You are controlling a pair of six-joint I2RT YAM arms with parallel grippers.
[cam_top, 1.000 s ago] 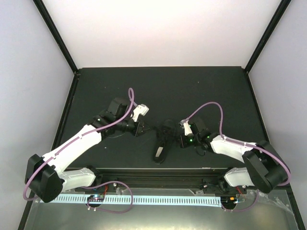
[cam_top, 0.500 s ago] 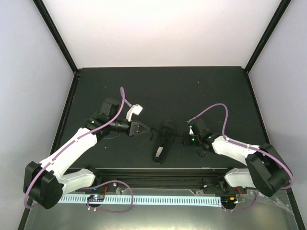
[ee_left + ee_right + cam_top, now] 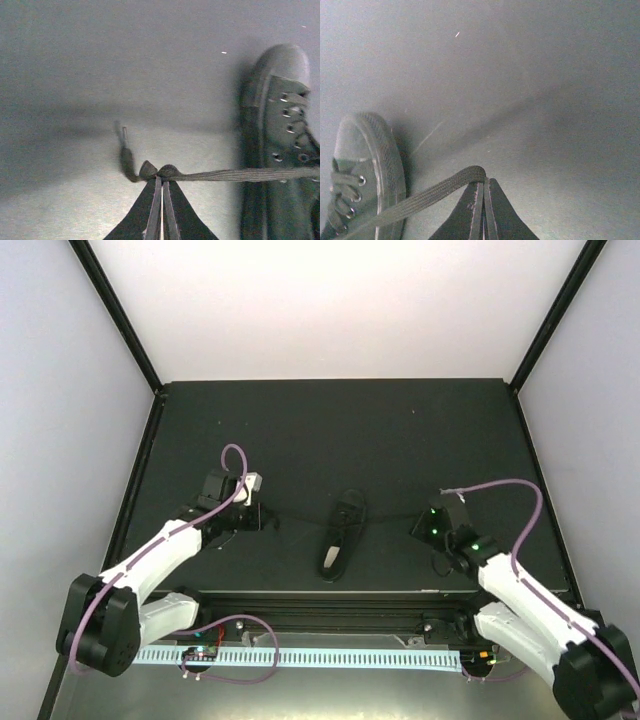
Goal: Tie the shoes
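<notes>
Looking from above: small black shoe (image 3: 343, 533) lies centred on desk (image 3: 330, 430), toe away, pale lining near, apparently upright.
Left wrist: left jaws clenched on taut lace (image 3: 240, 175); shoe at right.
Right wrist: right jaws clenched on other lace (image 3: 420, 197); toe at left.

a matte black tabletop (image 3: 330, 430) is being enclosed by pale walls (image 3: 330, 310) and black corner posts (image 3: 117, 315); a white slotted strip (image 3: 330, 657) is being seen nearer.

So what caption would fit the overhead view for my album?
Left gripper and right gripper, each shut on one end, hold the laces of the black shoe stretched out sideways.
</notes>
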